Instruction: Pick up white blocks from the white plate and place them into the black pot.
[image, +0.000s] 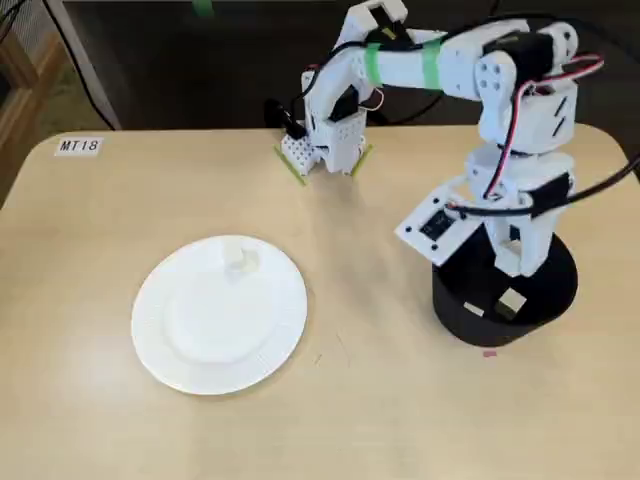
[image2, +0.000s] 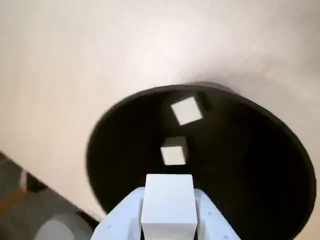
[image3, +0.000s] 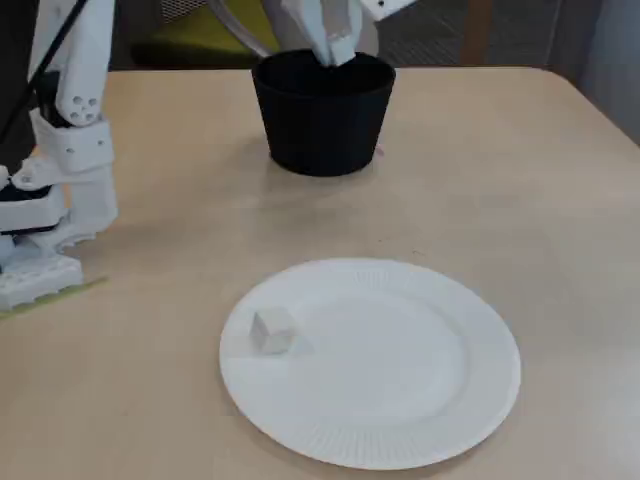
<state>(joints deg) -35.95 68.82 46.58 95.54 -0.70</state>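
White blocks: two (image2: 186, 110) already lie inside the black pot (image2: 260, 170), a third block (image2: 168, 205) is clamped in the hand (image2: 168, 220) just above the pot's opening, and one block (image3: 272, 329) remains on the white plate (image3: 400, 440) on the counter (image3: 520, 170). The wrist view and one fixed view show the grip; both fixed views show the plate.

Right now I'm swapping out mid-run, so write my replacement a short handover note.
Claw: shut on a white block, held over the black pot's opening.
In the pot: two blocks already lie on the bottom.
White plate: one block left, near its rim.
Done: two delivered, a third ready to release.
Left: drop this one, then fetch the last from the plate.
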